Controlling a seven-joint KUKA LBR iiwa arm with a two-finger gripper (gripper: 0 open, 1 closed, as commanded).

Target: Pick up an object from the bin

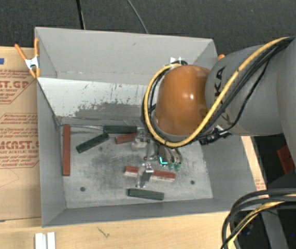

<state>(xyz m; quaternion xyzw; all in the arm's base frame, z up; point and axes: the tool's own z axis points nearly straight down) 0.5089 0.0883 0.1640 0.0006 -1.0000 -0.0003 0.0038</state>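
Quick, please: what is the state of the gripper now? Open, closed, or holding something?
Gripper: open or closed cannot be told. It is over a reddish-brown stick on the floor of the bin, near the front wall.

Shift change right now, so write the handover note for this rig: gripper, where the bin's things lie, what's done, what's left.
Gripper: down at the middle of the bin floor; whether it holds anything cannot be told.
Things: one red-brown bar lies under it, its ends showing on either side. Front green bar lies near the front wall, long red-brown bar along the left wall, slanted green bar toward the back left.
Done: arm is down among the pieces.
Left: no piece is seen lifted; one must be raised out.
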